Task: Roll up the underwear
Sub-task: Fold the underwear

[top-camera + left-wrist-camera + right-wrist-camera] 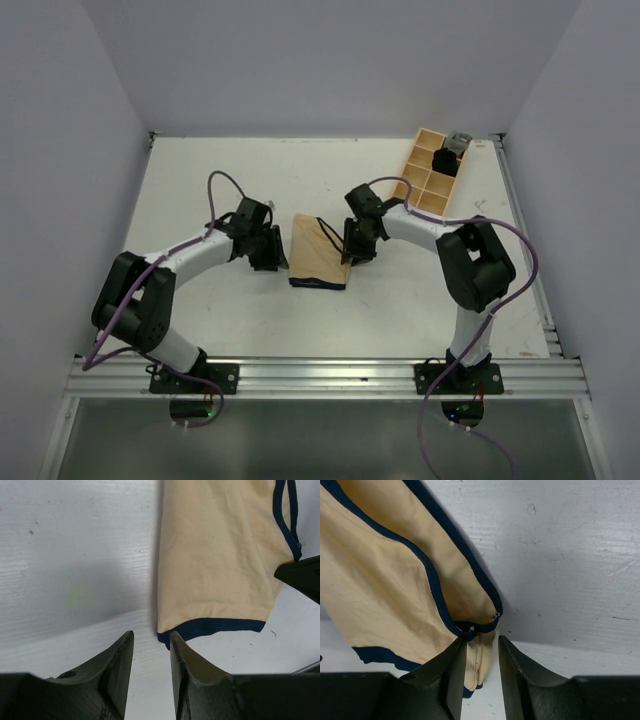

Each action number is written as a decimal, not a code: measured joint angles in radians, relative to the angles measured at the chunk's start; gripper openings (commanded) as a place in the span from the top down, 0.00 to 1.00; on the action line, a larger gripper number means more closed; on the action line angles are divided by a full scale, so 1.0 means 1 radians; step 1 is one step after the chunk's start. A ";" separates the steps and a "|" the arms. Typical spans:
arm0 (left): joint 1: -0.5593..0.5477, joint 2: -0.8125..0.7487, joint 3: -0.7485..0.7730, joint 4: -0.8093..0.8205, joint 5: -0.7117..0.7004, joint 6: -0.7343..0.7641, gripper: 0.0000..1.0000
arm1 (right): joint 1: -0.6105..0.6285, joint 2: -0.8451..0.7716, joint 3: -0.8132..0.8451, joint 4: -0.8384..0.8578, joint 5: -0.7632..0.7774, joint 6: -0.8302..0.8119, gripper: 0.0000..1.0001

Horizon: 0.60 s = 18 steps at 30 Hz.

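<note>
The underwear (320, 250) lies flat on the white table between my two arms, tan-beige with dark navy trim along its near hem. My left gripper (273, 252) stands at its left edge. In the left wrist view that gripper (151, 635) is open over bare table, just short of the underwear's (220, 560) hem corner. My right gripper (352, 250) is at the garment's right edge. In the right wrist view its jaws (481, 641) stand apart around a folded corner of the underwear (385, 580); the fabric rests against the left finger (455, 675) and is not pinched.
A light wooden compartment tray (415, 165) stands at the back right, with a dark item (446, 160) in one cell. The table's metal rail (330, 375) runs along the near edge. Walls close in the left, right and back sides.
</note>
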 measured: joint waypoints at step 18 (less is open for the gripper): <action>0.061 0.074 0.086 0.008 0.063 0.001 0.59 | 0.000 -0.005 -0.041 0.037 -0.031 0.008 1.00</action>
